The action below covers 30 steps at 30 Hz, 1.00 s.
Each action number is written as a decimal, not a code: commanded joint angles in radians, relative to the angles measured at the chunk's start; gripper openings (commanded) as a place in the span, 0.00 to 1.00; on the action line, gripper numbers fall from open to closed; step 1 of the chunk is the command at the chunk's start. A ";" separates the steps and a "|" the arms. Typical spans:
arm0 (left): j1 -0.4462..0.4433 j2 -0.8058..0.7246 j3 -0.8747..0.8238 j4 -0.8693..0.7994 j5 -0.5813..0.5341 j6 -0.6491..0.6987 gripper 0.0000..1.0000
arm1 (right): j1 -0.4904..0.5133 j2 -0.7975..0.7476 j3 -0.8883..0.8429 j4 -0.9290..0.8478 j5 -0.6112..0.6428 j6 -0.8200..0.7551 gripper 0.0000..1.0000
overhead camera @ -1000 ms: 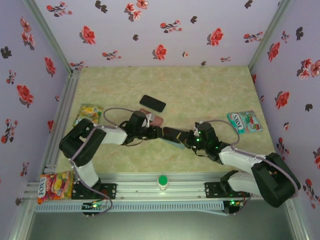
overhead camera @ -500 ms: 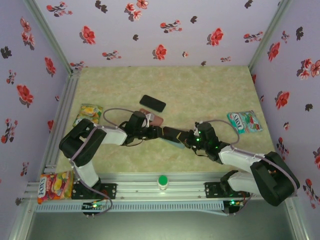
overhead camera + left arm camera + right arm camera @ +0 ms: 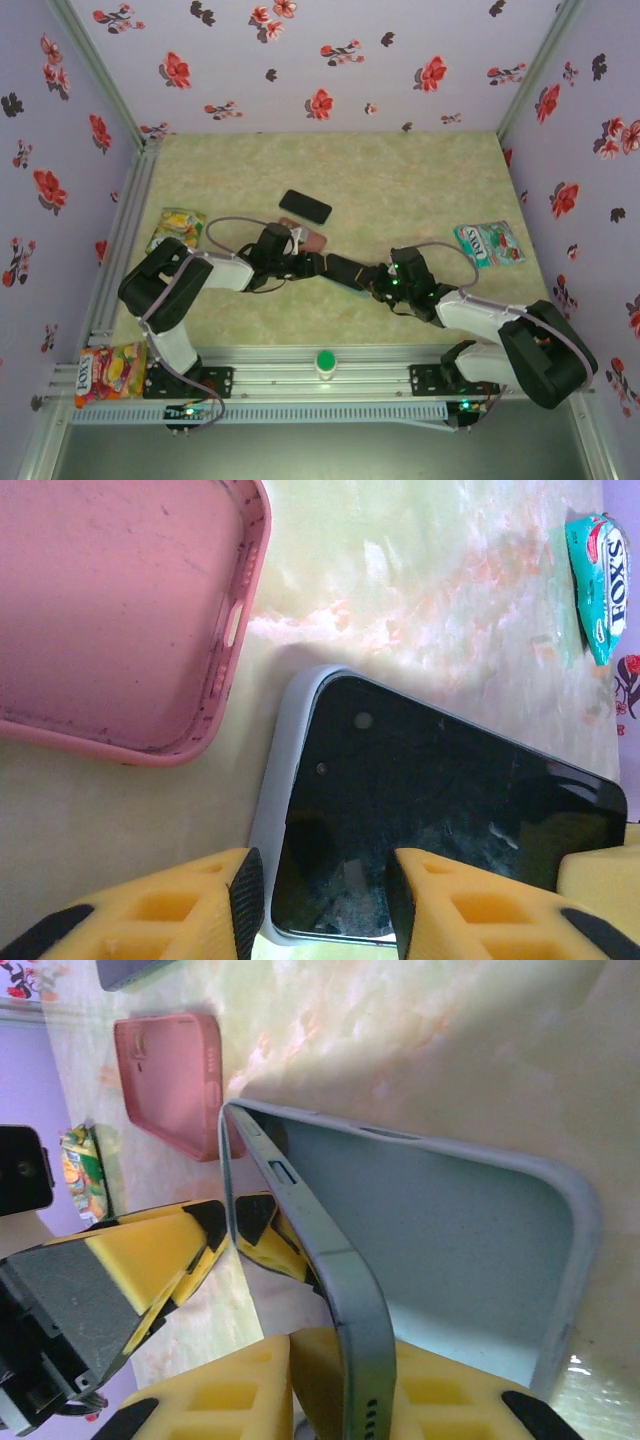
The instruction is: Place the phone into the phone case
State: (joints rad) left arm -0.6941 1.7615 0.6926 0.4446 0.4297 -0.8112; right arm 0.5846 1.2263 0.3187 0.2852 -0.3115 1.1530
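A black-screened phone (image 3: 345,270) lies mid-table between both arms, partly inside a pale grey-blue phone case (image 3: 450,1220). In the right wrist view the phone's metal long edge (image 3: 310,1250) stands tilted up out of the case. My left gripper (image 3: 320,855) grips the near corner, one pad against the case rim (image 3: 275,800), the other over the phone's screen (image 3: 430,810). My right gripper (image 3: 293,1340) sits at the opposite end (image 3: 378,283). The phone's edge crosses over one of its fingers, and its pads are hidden.
An empty pink case (image 3: 312,239) lies just behind the left gripper (image 3: 318,266), and a second black phone (image 3: 305,207) further back. Sweet packets lie at the right (image 3: 489,244), left (image 3: 177,228) and near-left corner (image 3: 108,372). A green button (image 3: 325,361) sits on the front rail.
The right gripper has edged slightly left along the phone, and less of the pale case shows beside it. The left arm has not moved.
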 commanded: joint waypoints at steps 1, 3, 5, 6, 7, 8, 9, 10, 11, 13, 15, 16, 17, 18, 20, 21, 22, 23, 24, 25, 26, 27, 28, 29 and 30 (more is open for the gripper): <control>-0.032 0.015 -0.013 0.043 0.042 -0.014 0.42 | 0.010 0.024 0.002 -0.134 0.069 -0.028 0.26; -0.031 0.014 -0.015 0.043 0.041 -0.012 0.42 | 0.012 0.024 0.008 -0.145 0.073 -0.031 0.28; -0.031 0.014 -0.014 0.045 0.041 -0.012 0.42 | 0.014 0.024 0.017 -0.157 0.075 -0.037 0.31; -0.032 0.014 -0.015 0.045 0.041 -0.012 0.42 | 0.014 0.026 0.022 -0.165 0.075 -0.040 0.33; -0.031 0.014 -0.016 0.045 0.041 -0.012 0.42 | 0.015 0.026 0.027 -0.173 0.078 -0.042 0.35; -0.032 0.015 -0.016 0.046 0.040 -0.011 0.42 | 0.015 0.026 0.029 -0.178 0.078 -0.044 0.36; -0.031 0.015 -0.016 0.048 0.040 -0.011 0.42 | 0.016 0.026 0.034 -0.182 0.079 -0.045 0.37; -0.032 0.016 -0.016 0.049 0.040 -0.011 0.42 | 0.017 0.027 0.038 -0.187 0.080 -0.047 0.39; -0.031 0.017 -0.017 0.052 0.040 -0.011 0.42 | 0.018 0.028 0.041 -0.190 0.081 -0.048 0.40; -0.031 0.021 -0.018 0.057 0.040 -0.012 0.42 | 0.019 0.031 0.050 -0.199 0.083 -0.052 0.43; -0.032 0.022 -0.020 0.063 0.040 -0.012 0.42 | 0.021 0.036 0.062 -0.211 0.083 -0.056 0.46; -0.032 0.024 -0.021 0.066 0.040 -0.012 0.42 | 0.023 0.038 0.070 -0.219 0.082 -0.058 0.47; -0.031 0.024 -0.022 0.069 0.041 -0.012 0.42 | 0.023 0.041 0.076 -0.225 0.081 -0.062 0.48; -0.031 0.026 -0.023 0.073 0.042 -0.012 0.42 | 0.025 0.043 0.084 -0.233 0.081 -0.063 0.50; -0.032 0.028 -0.027 0.081 0.042 -0.014 0.42 | 0.026 0.051 0.100 -0.250 0.083 -0.070 0.53; -0.032 0.032 -0.027 0.088 0.042 -0.017 0.42 | 0.027 0.054 0.111 -0.261 0.083 -0.073 0.54; -0.031 0.036 -0.030 0.100 0.044 -0.020 0.42 | 0.029 0.059 0.122 -0.273 0.083 -0.079 0.55; -0.032 0.040 -0.033 0.111 0.046 -0.025 0.42 | 0.029 0.063 0.133 -0.284 0.083 -0.083 0.56; -0.031 0.046 -0.035 0.125 0.048 -0.030 0.42 | 0.030 0.066 0.143 -0.297 0.084 -0.087 0.57; -0.032 0.052 -0.037 0.138 0.050 -0.036 0.42 | 0.032 0.069 0.155 -0.313 0.084 -0.092 0.59; -0.032 0.057 -0.037 0.148 0.054 -0.038 0.42 | 0.031 0.072 0.165 -0.325 0.086 -0.096 0.60; -0.031 0.062 -0.039 0.160 0.055 -0.043 0.42 | 0.033 0.074 0.176 -0.344 0.088 -0.099 0.61; -0.031 0.067 -0.042 0.173 0.057 -0.048 0.42 | 0.033 0.076 0.184 -0.361 0.093 -0.102 0.62; -0.033 0.070 -0.043 0.183 0.059 -0.051 0.42 | 0.034 0.076 0.192 -0.378 0.096 -0.104 0.62; -0.032 0.072 -0.045 0.191 0.060 -0.053 0.42 | 0.033 0.079 0.204 -0.395 0.098 -0.108 0.63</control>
State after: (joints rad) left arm -0.7067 1.7878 0.6628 0.5694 0.4454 -0.8413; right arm 0.6090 1.2945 0.4889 -0.0223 -0.2516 1.0801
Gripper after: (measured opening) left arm 0.418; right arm 0.624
